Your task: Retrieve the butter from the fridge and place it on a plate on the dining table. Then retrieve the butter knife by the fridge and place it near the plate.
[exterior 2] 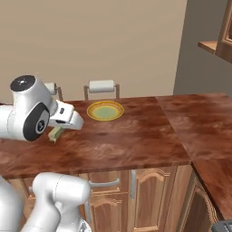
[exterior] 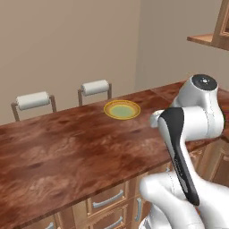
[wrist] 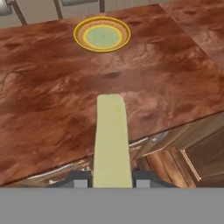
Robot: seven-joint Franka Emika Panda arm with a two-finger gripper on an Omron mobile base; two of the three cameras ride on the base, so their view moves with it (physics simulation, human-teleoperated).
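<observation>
Gripper point(wrist: 112, 181) clamps the pale-yellow rectangular butter stick point(wrist: 112, 140), short of the yellow-rimmed, green-centred round plate point(wrist: 102, 34); release here, I reckon, and it lands on the glossy reddish-brown wooden dining table point(wrist: 175, 78).

glossy wood dining table point(wrist: 166, 78); matt butter point(wrist: 112, 140).

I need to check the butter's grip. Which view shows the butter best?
The hand view: the butter runs long and unobstructed between the gripper's fingertips. The right base view shows a small pale bit under the hand. In the left base view the arm blocks it.
</observation>
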